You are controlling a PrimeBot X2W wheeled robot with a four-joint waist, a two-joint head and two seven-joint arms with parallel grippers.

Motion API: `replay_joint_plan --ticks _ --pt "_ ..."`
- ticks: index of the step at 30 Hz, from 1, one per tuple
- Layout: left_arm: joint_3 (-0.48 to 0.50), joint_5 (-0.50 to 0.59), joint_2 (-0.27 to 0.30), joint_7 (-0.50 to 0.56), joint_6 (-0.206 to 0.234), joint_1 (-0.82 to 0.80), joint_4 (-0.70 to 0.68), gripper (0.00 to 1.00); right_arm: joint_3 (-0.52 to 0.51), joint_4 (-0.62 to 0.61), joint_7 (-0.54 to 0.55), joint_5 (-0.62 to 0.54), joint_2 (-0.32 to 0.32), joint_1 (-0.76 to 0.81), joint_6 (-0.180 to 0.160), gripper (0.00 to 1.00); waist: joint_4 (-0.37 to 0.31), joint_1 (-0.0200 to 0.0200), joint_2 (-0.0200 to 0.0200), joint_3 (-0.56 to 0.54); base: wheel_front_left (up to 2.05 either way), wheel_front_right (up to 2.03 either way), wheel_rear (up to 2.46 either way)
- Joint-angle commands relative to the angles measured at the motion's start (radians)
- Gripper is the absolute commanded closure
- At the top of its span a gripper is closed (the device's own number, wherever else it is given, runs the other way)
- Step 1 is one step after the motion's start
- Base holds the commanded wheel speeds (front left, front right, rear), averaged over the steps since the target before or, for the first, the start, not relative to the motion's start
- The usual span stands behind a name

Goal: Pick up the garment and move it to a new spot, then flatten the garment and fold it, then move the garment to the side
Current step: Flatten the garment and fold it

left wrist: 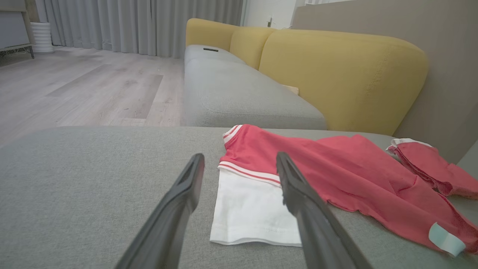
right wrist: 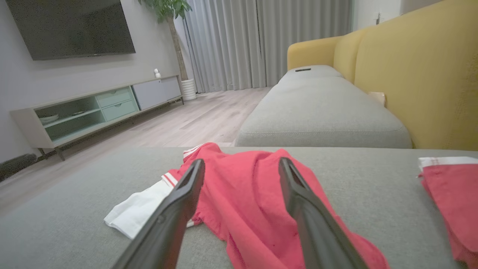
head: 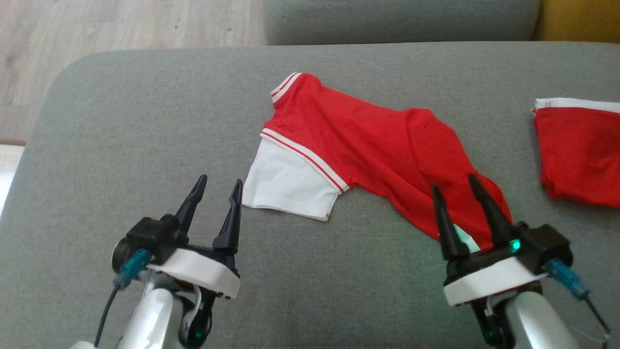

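Left gripper (head: 221,179) and right gripper (head: 453,182) gape empty at garment (head: 368,145) on grey cushion (head: 145,121); 1 other red cloth (head: 579,150) lies apart.

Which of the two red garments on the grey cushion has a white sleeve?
The spread-out garment in the middle, whose white sleeve lies near the left gripper. The other garment at the right edge has just a narrow white band.

No text is legible — the tag (left wrist: 446,239) on the garment (head: 368,145) looks blank.
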Motion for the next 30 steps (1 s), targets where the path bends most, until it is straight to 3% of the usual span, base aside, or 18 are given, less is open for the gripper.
replay_joint_plan --ticks 1,8,14,21,30 --pt "0.037 -0.010 0.004 -0.009 -0.001 -0.027 -0.039 0.00 0.029 -0.024 -0.015 -0.006 -0.020 -0.047 -0.001 0.00 0.008 0.0000 0.0000 0.003 0.00 0.00 0.00" --pt "0.042 -0.010 0.004 -0.009 -0.002 -0.035 -0.064 0.00 0.104 0.014 -0.016 -0.013 -0.044 -0.113 -0.001 0.00 0.061 0.0000 0.0000 0.027 0.00 0.00 0.00" --pt "0.021 -0.018 0.004 -0.009 -0.004 -0.051 -0.058 0.00 0.243 0.081 0.060 0.000 -0.073 -0.204 -0.001 0.00 0.125 0.0000 0.0000 0.069 0.00 0.00 0.00" --pt "-0.006 -0.039 0.004 -0.009 -0.003 -0.069 -0.037 0.00 0.434 0.239 0.167 0.064 -0.110 -0.319 -0.001 0.00 0.198 0.0000 0.0000 0.109 0.00 0.00 0.00" --pt "-0.019 -0.051 0.004 -0.009 0.000 -0.087 -0.033 0.00 0.555 0.485 0.243 0.151 -0.105 -0.442 -0.001 0.00 0.241 0.0000 0.0000 0.143 0.00 0.00 0.00"
